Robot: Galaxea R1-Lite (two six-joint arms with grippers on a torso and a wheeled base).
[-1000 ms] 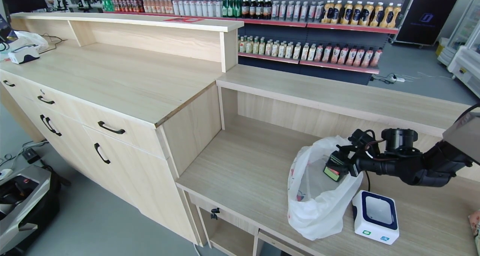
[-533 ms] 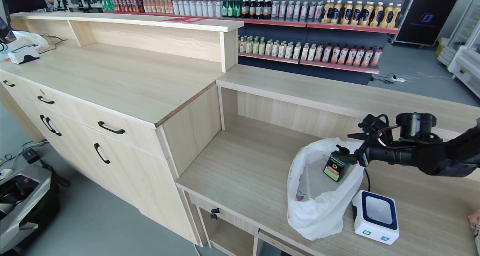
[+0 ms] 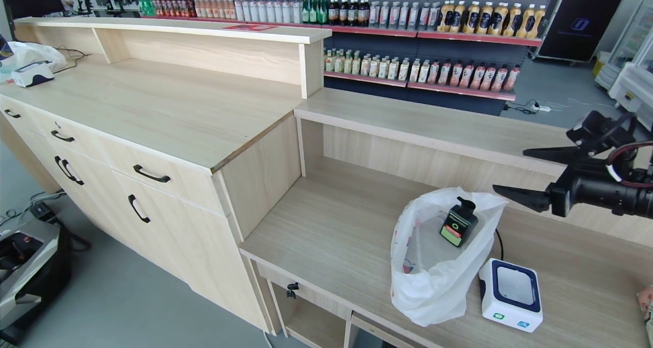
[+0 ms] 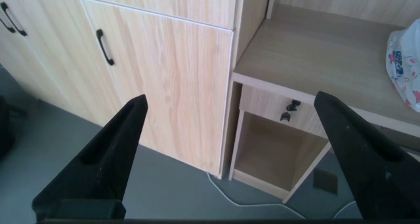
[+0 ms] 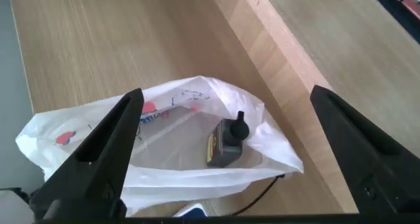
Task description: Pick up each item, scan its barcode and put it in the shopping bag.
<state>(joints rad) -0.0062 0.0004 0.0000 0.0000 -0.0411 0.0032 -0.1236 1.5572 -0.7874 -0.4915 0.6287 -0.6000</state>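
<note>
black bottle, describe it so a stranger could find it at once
On the lower wooden counter sits a white shopping bag, next to a white and blue scanner. In the bag's open mouth rests the black bottle, with a pump cap and red-and-green label.

The shopping bag (image 3: 433, 292) was thin, crinkled, translucent plastic; the counter (image 3: 331, 225) was matt wood-grain board; the scanner (image 3: 511, 295) was smooth white plastic.
</note>
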